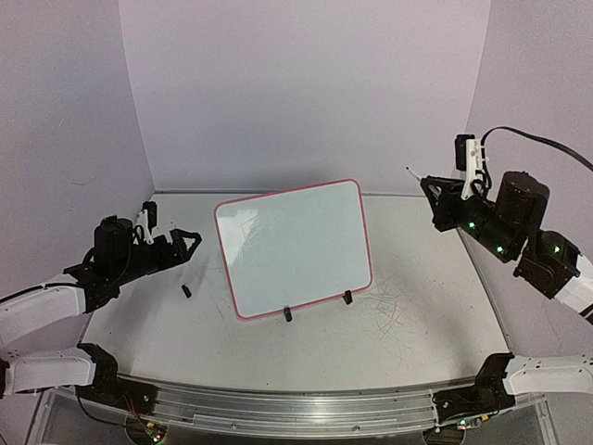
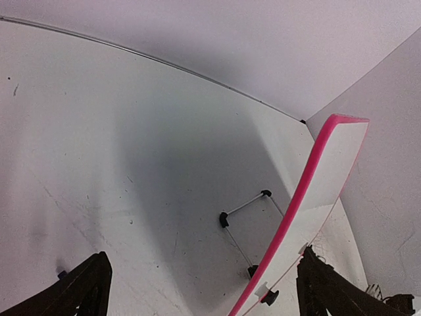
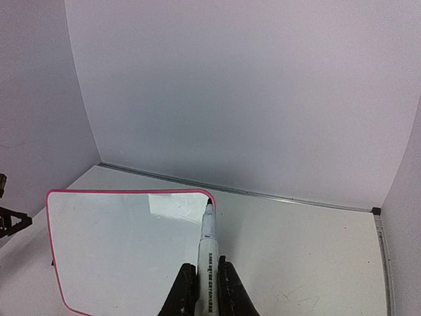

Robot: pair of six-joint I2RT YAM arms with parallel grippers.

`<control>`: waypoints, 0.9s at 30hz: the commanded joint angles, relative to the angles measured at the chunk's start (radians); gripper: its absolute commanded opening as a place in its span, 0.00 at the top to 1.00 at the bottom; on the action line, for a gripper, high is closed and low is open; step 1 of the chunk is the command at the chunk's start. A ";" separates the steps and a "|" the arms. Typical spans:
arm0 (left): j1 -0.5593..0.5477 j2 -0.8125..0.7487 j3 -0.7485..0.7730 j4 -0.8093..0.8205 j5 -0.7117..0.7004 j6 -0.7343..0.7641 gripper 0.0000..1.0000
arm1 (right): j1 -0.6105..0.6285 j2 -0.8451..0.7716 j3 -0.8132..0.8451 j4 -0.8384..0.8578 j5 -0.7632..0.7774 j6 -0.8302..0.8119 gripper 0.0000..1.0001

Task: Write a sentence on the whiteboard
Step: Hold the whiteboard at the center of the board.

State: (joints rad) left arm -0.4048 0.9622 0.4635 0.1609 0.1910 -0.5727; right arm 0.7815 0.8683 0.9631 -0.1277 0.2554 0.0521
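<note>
The whiteboard [image 1: 296,246], glossy white with a thin pink frame, leans on a wire stand [image 2: 247,217] at the table's middle. Its face is bare white; no sentence is on it. My right gripper [image 1: 434,185] hangs raised to the board's right, shut on a white marker [image 3: 208,243] whose dark tip points toward the board's upper right corner [image 3: 209,196], apart from it. My left gripper [image 1: 190,243] hovers open left of the board with nothing between its fingers. The left wrist view shows the board's pink edge [image 2: 309,184] from the side and behind.
A small black cap-like piece [image 1: 185,291] lies on the table left of the board's lower corner. Faint grey scribbles [image 1: 389,311] mark the tabletop at the right. Lilac walls close the back and sides.
</note>
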 commanded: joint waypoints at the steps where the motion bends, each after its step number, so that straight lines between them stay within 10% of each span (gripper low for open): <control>1: 0.025 0.061 -0.018 0.233 0.201 0.042 0.02 | -0.001 0.030 0.059 0.029 -0.082 -0.038 1.00; 27: 0.032 0.350 0.012 0.538 0.433 0.044 0.28 | 0.124 0.431 0.275 0.092 -0.389 -0.176 1.00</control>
State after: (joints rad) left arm -0.3782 1.2832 0.4416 0.6074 0.5610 -0.5442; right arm 0.8471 1.2153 1.1426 -0.0679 -0.0929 -0.0537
